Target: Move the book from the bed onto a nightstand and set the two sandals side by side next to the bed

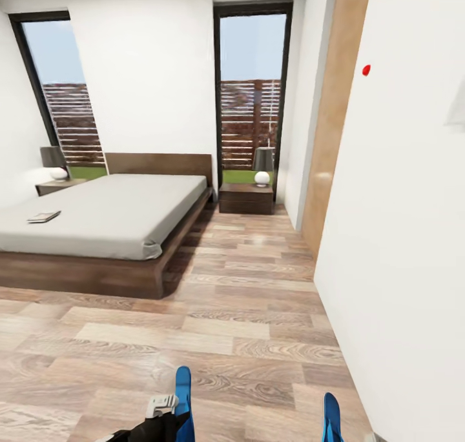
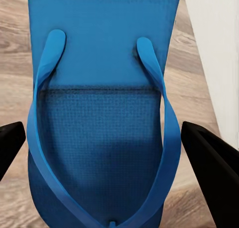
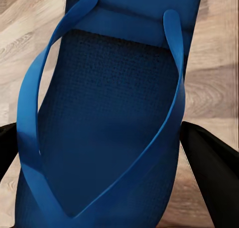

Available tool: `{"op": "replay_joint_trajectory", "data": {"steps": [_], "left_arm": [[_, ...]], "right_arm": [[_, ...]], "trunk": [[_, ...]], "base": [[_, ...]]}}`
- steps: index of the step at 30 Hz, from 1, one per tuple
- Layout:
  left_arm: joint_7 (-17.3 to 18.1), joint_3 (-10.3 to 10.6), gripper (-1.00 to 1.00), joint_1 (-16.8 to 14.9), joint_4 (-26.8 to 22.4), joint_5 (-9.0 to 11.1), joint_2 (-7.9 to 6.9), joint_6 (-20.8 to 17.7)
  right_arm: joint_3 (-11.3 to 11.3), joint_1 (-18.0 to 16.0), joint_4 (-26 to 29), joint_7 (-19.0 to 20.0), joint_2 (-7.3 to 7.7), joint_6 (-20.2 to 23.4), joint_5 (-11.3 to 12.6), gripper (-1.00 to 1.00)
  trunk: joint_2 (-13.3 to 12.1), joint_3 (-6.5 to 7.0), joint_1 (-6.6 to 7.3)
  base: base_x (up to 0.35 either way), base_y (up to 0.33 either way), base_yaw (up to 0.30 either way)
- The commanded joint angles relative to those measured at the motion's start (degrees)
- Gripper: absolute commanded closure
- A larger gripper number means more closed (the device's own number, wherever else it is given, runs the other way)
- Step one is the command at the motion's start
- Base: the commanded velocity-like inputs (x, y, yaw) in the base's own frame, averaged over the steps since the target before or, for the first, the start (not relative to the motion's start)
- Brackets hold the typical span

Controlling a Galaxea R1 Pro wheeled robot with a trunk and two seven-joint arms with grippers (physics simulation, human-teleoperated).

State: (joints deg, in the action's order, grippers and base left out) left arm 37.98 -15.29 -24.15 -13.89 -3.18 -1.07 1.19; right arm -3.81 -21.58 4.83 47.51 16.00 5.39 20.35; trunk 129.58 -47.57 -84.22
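- As seen from the head: open plank floor between bed and right wall; light grey book near the mattress's left edge; nightstand beyond.
- Left wrist: left claw holds blue sandal.
- Right wrist: right claw holds second sandal.

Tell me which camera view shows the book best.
The head view: the book lies flat on the bed's mattress near that view's left edge, small and distant, cover unreadable. Each wrist view looks at a blue sandal over wood floor instead.
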Motion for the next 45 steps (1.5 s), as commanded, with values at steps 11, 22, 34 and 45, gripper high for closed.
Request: {"op": "replay_joint_trajectory", "data": {"steps": [11, 22, 34, 45], "left_arm": [[0.25, -0.35, 1.0, -0.02, 0.01, -0.34, 0.01, 0.13], [0.25, -0.35, 1.0, -0.02, 0.01, -0.34, -0.06, 0.13], [0.25, -0.35, 1.0, -0.02, 0.01, -0.34, -0.04, 0.13], [0.25, -0.35, 1.0, -0.02, 0.01, -0.34, 0.0, 0.13]], "right_arm": [[-0.4, -0.04, 0.02, 0.3, -0.01, 0.57, 0.04, 1.0], [-0.4, -0.04, 0.0, 0.3, -0.01, 0.58, 0.04, 1.0], [-0.4, -0.04, 0.0, 0.3, -0.01, 0.58, 0.04, 1.0], [-0.4, -0.04, 0.01, 0.29, -0.01, 0.58, 0.04, 1.0]], "trunk": [[0.02, -0.06, 0.01], [0.02, -0.06, 0.01], [-4.79, 2.1, 2.65], [-9.2, 4.07, 5.06]], "base": [[0.0, 0.0, -0.196], [0.0, 0.0, -0.038], [0.0, 0.0, 0.0], [0.0, 0.0, 0.0]]}}
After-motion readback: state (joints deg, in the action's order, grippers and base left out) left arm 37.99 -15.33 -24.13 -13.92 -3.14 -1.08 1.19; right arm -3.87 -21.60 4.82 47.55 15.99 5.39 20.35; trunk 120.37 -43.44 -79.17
